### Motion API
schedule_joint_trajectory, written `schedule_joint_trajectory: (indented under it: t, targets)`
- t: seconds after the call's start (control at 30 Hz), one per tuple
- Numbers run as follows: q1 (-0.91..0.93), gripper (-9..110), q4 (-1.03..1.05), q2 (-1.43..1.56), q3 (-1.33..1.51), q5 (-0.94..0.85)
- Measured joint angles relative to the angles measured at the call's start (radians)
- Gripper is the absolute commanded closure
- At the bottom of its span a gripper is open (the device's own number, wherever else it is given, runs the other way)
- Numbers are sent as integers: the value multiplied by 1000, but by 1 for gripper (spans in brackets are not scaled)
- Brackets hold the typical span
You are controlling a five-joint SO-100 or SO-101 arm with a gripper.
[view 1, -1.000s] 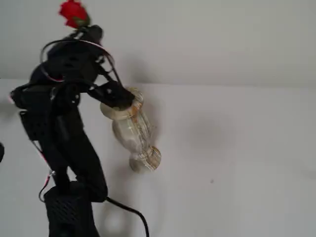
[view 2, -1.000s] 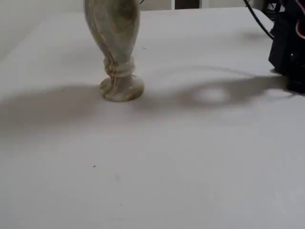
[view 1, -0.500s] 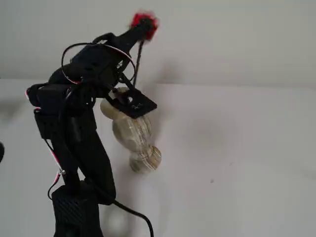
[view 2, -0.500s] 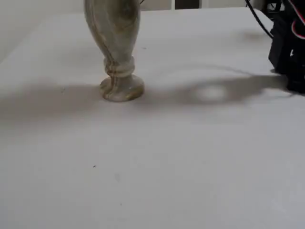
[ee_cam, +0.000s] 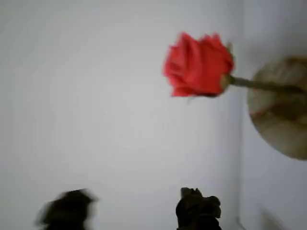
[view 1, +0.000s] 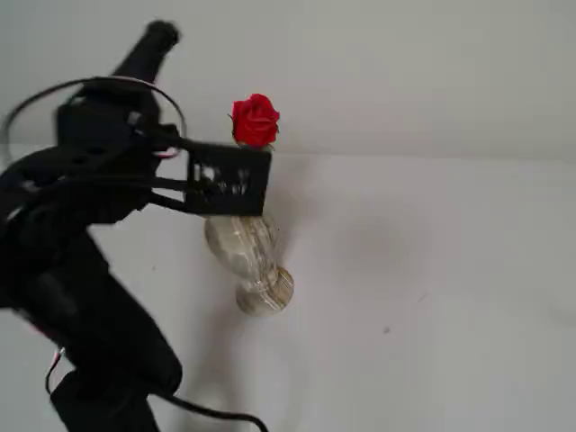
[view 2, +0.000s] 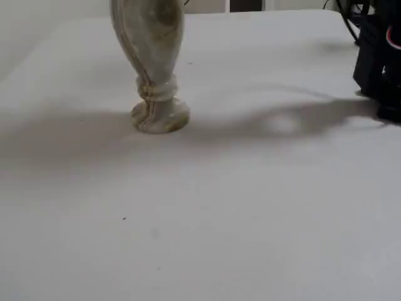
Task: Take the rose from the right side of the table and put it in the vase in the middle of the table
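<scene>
The red rose stands upright above the vase in a fixed view. My gripper is in front of the vase's rim and hides the stem there. In the wrist view the rose has its stem running across the vase's rim. My gripper shows two dark fingertips set wide apart at the bottom edge, with nothing between them. The rose is clear of the fingers. The other fixed view shows the vase's body and foot standing on the white table; the rose is out of that view.
The black arm and its cables fill the left side of a fixed view. The arm's base sits at the right edge of the other fixed view. White table stretches to the right of the vase.
</scene>
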Motion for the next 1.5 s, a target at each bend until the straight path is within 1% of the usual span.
schedule_joint_trajectory:
  t: [0.2, 0.37, 0.67, 0.73, 0.83, 1.0, 1.1, 1.17, 1.3, 1.5]
  targets:
    - [106, 102, 2, 121, -2, -281]
    - [173, 102, 3, 249, 28, -414]
    - [140, 102, 3, 819, 492, -497]
    - [135, 102, -8, 969, 646, -500]
    - [133, 102, -89, 1207, 937, -500]
    - [137, 102, -285, 1646, 1572, -449]
    - [153, 102, -359, 1836, 1876, -410]
    - [158, 102, -377, 1910, 2026, -368]
    - [169, 102, -408, 1951, 2241, -322]
    - [150, 102, -428, 1954, 2540, -327]
